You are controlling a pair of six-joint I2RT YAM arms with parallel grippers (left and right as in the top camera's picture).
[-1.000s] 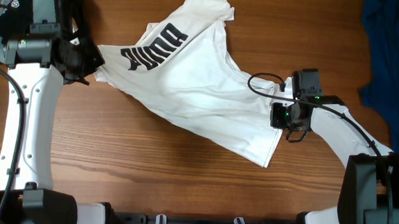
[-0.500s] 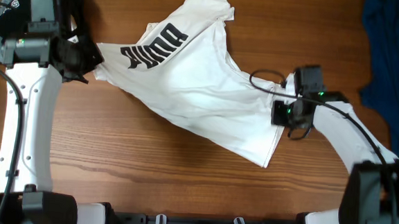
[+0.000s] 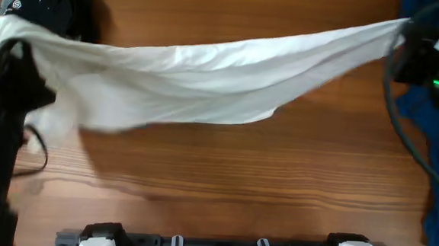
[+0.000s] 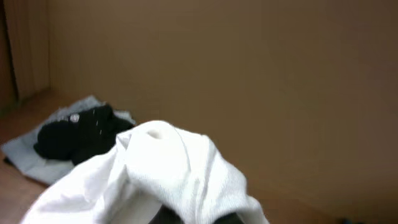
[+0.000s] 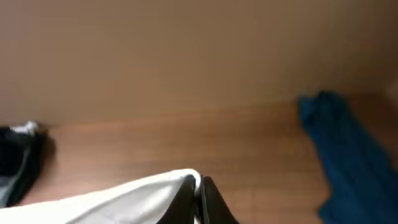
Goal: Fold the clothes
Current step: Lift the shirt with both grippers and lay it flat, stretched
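white t-shirt (image 3: 207,80) taut above table (image 3: 239,178)

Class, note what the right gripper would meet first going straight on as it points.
Way looks free: beyond the right gripper, shut on the T-shirt, only bare table, then probably the wall.

The white T-shirt (image 3: 207,80) hangs in the air, pulled out into a long band above the bench. It runs from the far left corner, where it is widest and bunched, to a narrow tip at the far right corner. Its lower edge sags near the left edge. No lettering shows.
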